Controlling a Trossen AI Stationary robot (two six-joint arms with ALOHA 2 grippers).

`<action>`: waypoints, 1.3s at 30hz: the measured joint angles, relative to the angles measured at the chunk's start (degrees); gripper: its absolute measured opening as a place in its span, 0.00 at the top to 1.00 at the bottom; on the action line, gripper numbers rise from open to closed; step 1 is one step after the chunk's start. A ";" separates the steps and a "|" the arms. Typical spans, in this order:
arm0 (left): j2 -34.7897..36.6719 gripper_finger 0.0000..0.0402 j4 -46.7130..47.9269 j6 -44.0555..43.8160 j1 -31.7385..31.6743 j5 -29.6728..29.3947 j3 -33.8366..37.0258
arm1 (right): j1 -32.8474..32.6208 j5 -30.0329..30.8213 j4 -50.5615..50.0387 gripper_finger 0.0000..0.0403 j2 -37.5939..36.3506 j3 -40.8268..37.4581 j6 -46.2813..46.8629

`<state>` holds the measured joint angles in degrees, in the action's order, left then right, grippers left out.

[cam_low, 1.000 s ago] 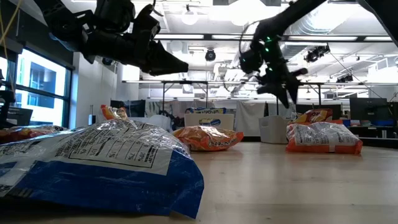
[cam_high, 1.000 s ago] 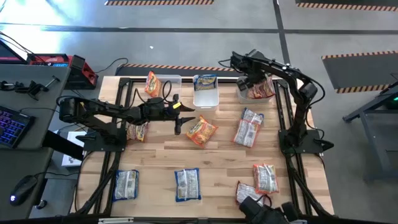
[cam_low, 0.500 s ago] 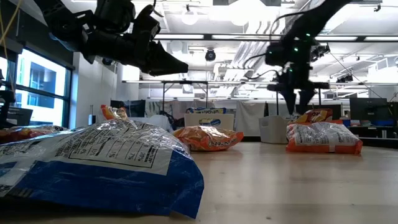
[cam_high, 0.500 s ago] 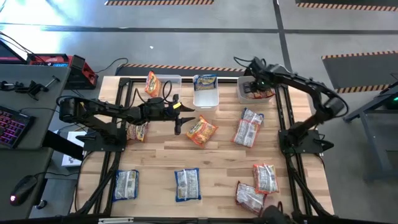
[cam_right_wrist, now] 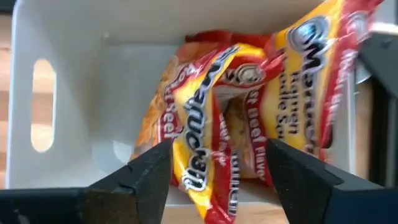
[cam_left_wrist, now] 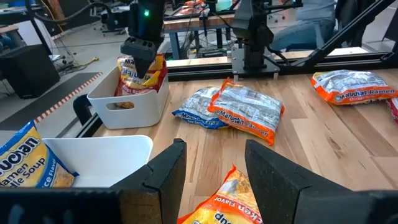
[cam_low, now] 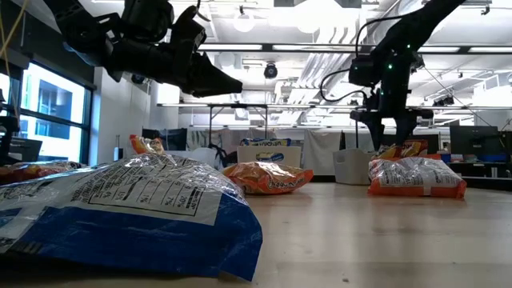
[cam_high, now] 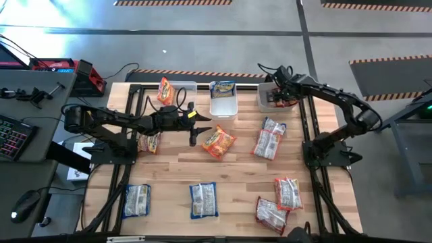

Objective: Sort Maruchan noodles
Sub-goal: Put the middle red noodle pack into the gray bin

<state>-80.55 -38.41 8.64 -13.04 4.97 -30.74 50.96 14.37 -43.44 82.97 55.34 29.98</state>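
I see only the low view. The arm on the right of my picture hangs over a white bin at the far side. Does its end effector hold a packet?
Observer: No. The right end effector has its fingers apart above a red-and-yellow packet, which lies inside the bin.
Operator: And the other arm, what is under it?
Observer: The left end effector hovers open above an orange packet near the table's middle, with nothing between its fingers.
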 joint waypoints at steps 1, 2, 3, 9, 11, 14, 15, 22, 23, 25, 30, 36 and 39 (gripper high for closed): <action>0.00 0.62 0.00 0.00 -0.02 0.00 0.00 | 0.02 0.39 0.21 0.41 -0.17 0.19 0.05; 0.00 0.62 0.00 0.00 -0.02 0.00 0.00 | 0.02 0.41 0.83 0.40 -0.21 0.21 0.29; 0.00 0.62 0.00 0.00 0.00 0.00 0.00 | 0.12 0.44 1.36 0.40 -0.21 0.15 0.66; 0.00 0.62 0.02 0.00 -0.01 0.00 0.00 | 0.83 -1.16 6.54 0.40 2.54 -2.35 1.72; 0.00 0.62 0.09 0.00 -0.02 0.00 0.00 | 0.87 -1.08 7.63 0.40 3.44 -3.21 2.23; 0.00 0.62 0.17 -0.01 -0.02 0.00 0.00 | 0.87 -1.00 7.56 0.40 4.50 -3.84 2.58; 0.00 0.62 0.20 0.00 0.00 0.00 0.00 | 0.87 -1.06 7.75 0.40 4.58 -3.83 2.57; 0.00 0.62 0.10 0.00 -0.02 0.00 0.00 | 0.87 -3.48 9.97 0.54 4.73 -3.82 2.16; 0.00 0.62 0.09 -0.02 -0.02 0.00 0.00 | 0.87 -3.48 10.36 0.59 4.73 -3.82 2.23; 0.00 0.62 0.09 -0.02 0.00 0.00 0.00 | 0.86 -3.53 10.85 0.69 4.73 -3.82 2.59; 0.00 0.62 0.09 -0.02 0.00 0.00 0.00 | 0.85 -3.70 10.84 0.95 4.71 -3.64 1.44; 0.00 0.62 0.07 -0.02 -0.01 0.00 0.00 | 0.79 -2.54 10.25 0.96 2.19 -3.64 -1.22; 0.00 0.62 0.05 -0.02 0.00 0.00 0.00 | 0.76 -0.82 8.97 0.99 -0.44 -3.62 -3.10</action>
<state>-80.55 -38.37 8.62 -13.04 4.97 -30.74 51.72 13.55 -34.47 82.54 51.72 26.88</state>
